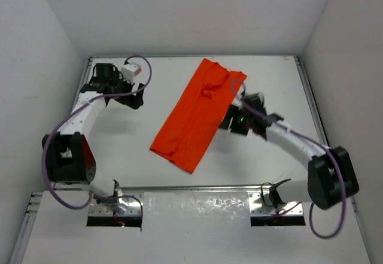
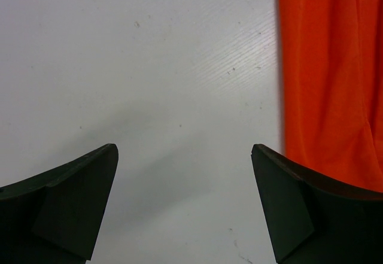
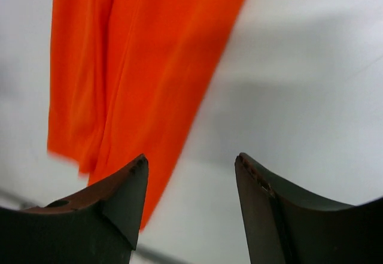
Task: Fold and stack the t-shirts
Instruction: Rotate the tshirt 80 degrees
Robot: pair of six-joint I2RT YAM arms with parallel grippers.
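The orange-red t-shirt [image 1: 197, 115] lies folded into a long narrow strip, running diagonally from the table's far middle toward the near centre. Its far end is a little rumpled. My left gripper [image 1: 137, 99] is open and empty over bare table, well left of the shirt; the shirt's edge [image 2: 332, 72] shows at the right of the left wrist view. My right gripper [image 1: 230, 122] is open and empty, just right of the shirt's long edge near its middle. In the right wrist view the shirt [image 3: 137, 66] runs past my left fingertip [image 3: 139, 167].
The white table [image 1: 119, 156] is boxed in by white walls on the left, back and right. A metal strip [image 1: 197, 187] runs along the table's near edge. Purple cables loop off both arms.
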